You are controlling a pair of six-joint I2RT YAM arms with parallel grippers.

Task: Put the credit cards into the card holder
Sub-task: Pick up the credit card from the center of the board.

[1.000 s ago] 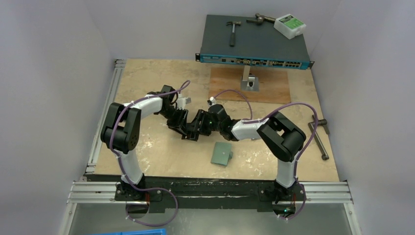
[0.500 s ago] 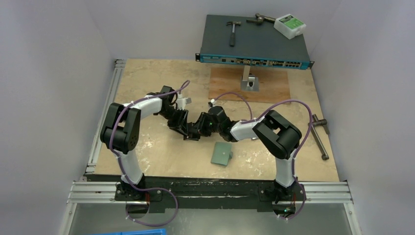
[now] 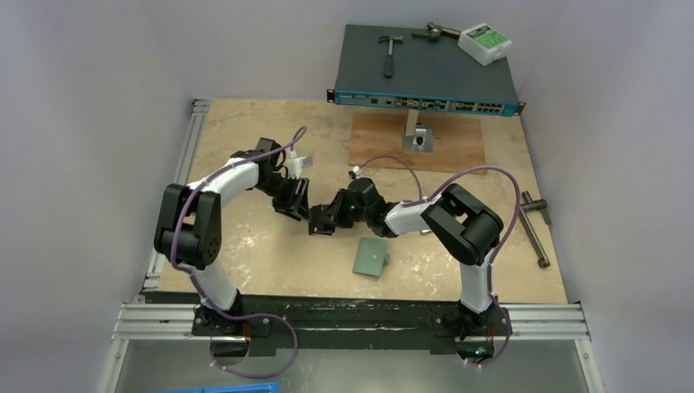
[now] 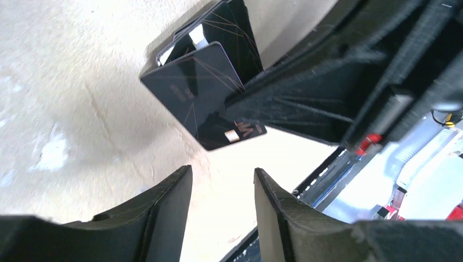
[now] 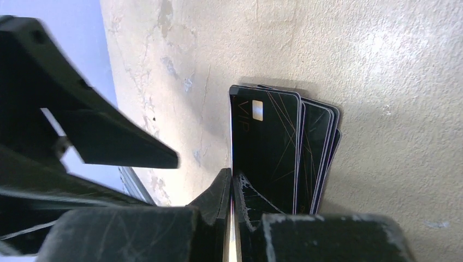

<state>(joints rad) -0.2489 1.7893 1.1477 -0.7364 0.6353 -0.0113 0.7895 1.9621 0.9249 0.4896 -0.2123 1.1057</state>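
Note:
Several glossy black credit cards (image 5: 267, 142) with gold lines and a chip lie in a fanned stack on the beige table. My right gripper (image 5: 231, 177) is shut on the edge of the top card; a thin pale edge shows between its jaws. In the left wrist view that top card (image 4: 202, 95) is tilted up off the stack, with the right gripper's fingers (image 4: 295, 103) on its edge. My left gripper (image 4: 223, 180) hangs open just beside the cards, holding nothing. From above, the two grippers (image 3: 296, 205) (image 3: 321, 223) meet at mid-table. The teal card holder (image 3: 370, 259) lies flat nearer the front, apart from both.
A dark network switch (image 3: 425, 70) stands at the back with hammers and a white box on it. A wooden board (image 3: 385, 147) with a metal bracket (image 3: 416, 136) lies before it. A metal clamp tool (image 3: 534, 231) lies at the right edge.
My right gripper has closed onto the top card's edge. The left arm has moved up a little, and its jaws have come off the cards.

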